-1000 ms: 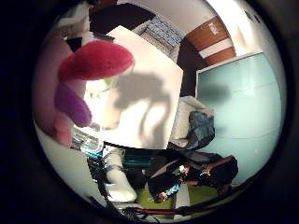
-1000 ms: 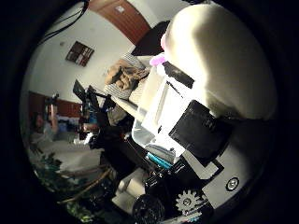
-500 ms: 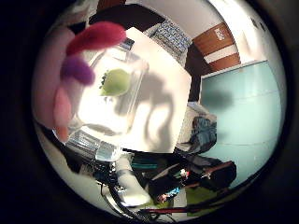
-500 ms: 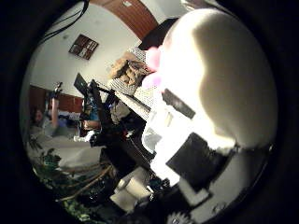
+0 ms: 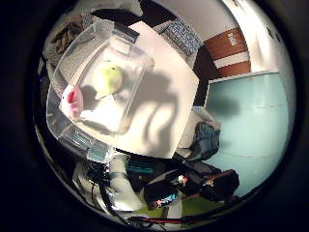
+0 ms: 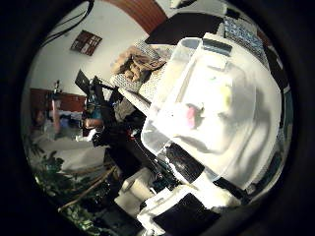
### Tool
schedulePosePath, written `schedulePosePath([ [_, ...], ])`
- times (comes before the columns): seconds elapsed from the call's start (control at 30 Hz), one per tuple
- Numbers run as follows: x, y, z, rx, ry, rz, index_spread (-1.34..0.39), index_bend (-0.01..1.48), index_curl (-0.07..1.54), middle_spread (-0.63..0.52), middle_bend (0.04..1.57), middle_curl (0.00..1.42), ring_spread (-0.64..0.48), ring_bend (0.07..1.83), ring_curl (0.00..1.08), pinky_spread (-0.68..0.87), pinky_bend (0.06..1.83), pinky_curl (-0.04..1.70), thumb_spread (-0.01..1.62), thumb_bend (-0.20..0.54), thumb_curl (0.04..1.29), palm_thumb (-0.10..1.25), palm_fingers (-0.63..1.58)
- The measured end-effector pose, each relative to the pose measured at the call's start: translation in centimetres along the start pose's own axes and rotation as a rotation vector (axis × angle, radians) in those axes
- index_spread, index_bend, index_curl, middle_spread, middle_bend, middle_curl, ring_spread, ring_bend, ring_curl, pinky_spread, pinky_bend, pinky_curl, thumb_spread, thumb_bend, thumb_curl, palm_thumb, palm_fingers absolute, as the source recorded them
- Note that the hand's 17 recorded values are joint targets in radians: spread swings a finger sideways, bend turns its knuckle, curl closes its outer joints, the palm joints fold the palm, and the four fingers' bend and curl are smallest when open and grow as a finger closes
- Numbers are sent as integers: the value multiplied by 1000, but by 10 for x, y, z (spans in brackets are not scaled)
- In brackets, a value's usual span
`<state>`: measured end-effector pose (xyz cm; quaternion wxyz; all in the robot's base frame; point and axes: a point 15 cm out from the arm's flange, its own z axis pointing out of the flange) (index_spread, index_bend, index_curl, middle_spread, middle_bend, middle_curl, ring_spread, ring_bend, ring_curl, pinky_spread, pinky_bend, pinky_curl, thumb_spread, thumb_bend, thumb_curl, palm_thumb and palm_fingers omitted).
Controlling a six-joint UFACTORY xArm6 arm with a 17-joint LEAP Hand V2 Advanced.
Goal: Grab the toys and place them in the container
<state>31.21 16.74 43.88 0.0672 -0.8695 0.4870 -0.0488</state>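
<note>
A clear plastic container (image 5: 62, 79) stands on a white table (image 5: 166, 104). Inside it lie a yellow-green round toy (image 5: 109, 79) and a pink and white toy (image 5: 71, 99), side by side on the container's floor. The thumb side view shows the same box from above, with the pink toy (image 6: 192, 115) near its middle. My hand (image 6: 189, 216) hangs above the container. Only white and black parts of it show at that view's edge, drawn back from the toys and holding nothing.
The container sits near one corner of the table. Beside the table lie a dark bag (image 5: 205, 140) and a pale teal panel (image 5: 251, 125). A pile of brown stuffed things (image 6: 133, 61) rests on a seat past the container, and plants (image 6: 69, 201) grow below.
The pink and purple toy that was held close to my palm has dropped into the container. My fingers have drawn back from the toys.
</note>
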Motion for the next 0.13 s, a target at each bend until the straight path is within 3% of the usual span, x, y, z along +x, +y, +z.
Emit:
schedulePosePath([
  [0.13, 29, 20, -8, 13, 16, 58, -467, 176, 271, 105, 229, 332, 206, 497, 271, 474, 605, 432, 1123, -19, 360, 614, 49],
])
